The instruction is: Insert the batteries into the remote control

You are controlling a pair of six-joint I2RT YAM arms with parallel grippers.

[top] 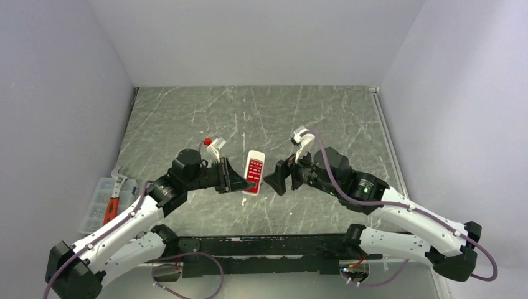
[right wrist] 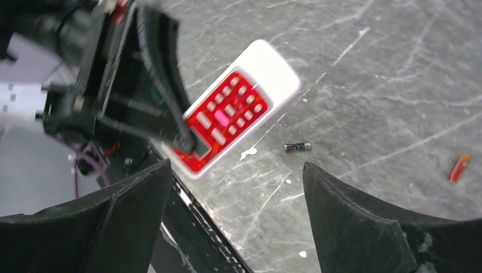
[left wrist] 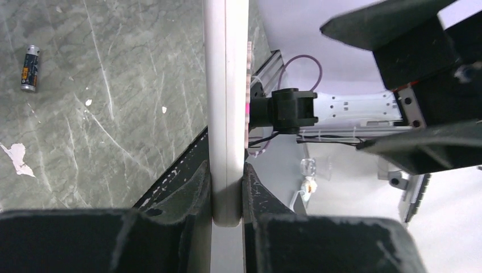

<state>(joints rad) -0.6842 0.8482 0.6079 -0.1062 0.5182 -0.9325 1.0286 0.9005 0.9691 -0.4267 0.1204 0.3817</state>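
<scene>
The remote control (top: 254, 171) is a small white handset with its red button face turned up, lifted well above the table. My left gripper (top: 241, 182) is shut on its near end. In the left wrist view the remote (left wrist: 226, 102) shows edge-on, clamped between both pads of that gripper (left wrist: 226, 170). My right gripper (top: 277, 178) hangs open just right of the remote without touching it. In its own view the right gripper (right wrist: 236, 168) stands wide with nothing between the fingers, the remote (right wrist: 233, 116) beyond them. One dark battery (right wrist: 298, 147) lies on the table, the same battery (left wrist: 29, 68) showing far left.
A small red-orange piece (right wrist: 459, 167) lies on the marbled table further right. A white scrap (left wrist: 17, 159) sits near the battery. A clear compartment box (top: 103, 202) with an orange-handled tool (top: 112, 208) stands at the left edge. A black rail (top: 261, 246) runs along the near edge.
</scene>
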